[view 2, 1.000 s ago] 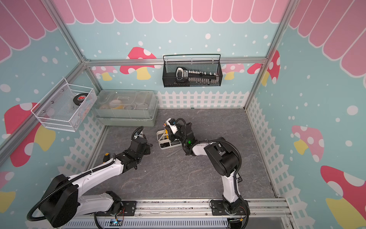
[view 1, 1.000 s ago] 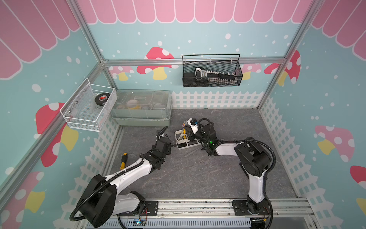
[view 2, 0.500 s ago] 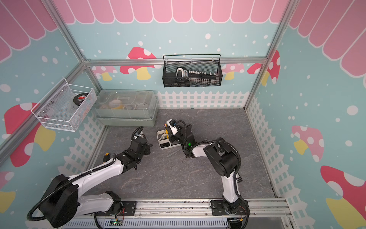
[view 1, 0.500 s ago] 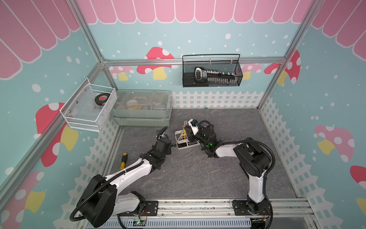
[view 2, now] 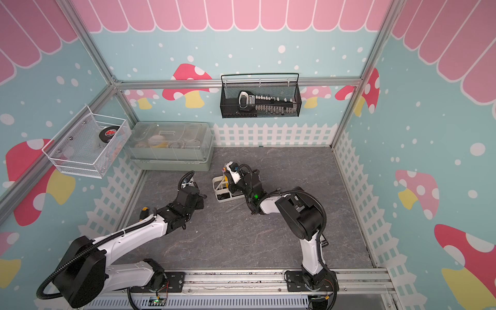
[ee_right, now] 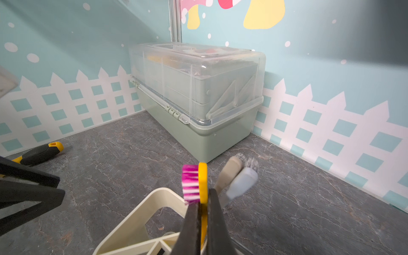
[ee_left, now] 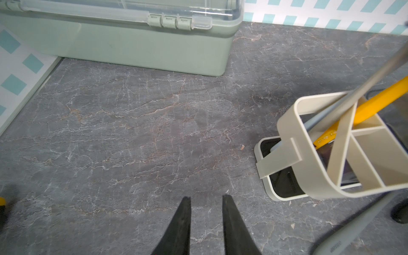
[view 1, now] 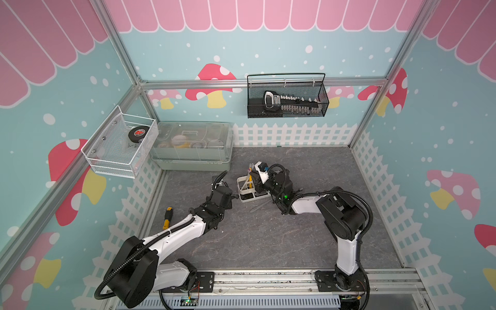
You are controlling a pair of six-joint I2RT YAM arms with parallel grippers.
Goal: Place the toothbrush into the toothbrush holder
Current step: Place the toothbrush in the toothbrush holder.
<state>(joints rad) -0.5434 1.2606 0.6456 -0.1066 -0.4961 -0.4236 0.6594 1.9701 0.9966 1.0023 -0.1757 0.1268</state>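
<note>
The off-white toothbrush holder (view 1: 243,185) (view 2: 218,185) stands on the grey floor between both arms. My right gripper (ee_right: 204,196) (view 1: 253,177) is shut on the neck of a yellow toothbrush (ee_right: 202,176) with pink and white bristles. It is upright, and its handle (ee_left: 375,97) reaches down into the holder's slotted section (ee_left: 287,119). A grey and a beige brush (ee_right: 241,178) lean in the same rack. My left gripper (ee_left: 206,197) (view 1: 234,196) hovers low, just left of the holder, open and holding nothing.
A grey-green box (view 1: 192,153) with a clear lid sits at the back left. A yellow-black screwdriver (view 1: 167,217) lies by the left fence. Another grey toothbrush (view 1: 259,206) lies on the floor in front of the holder. Wire baskets (view 1: 287,99) (view 1: 120,145) hang on the walls.
</note>
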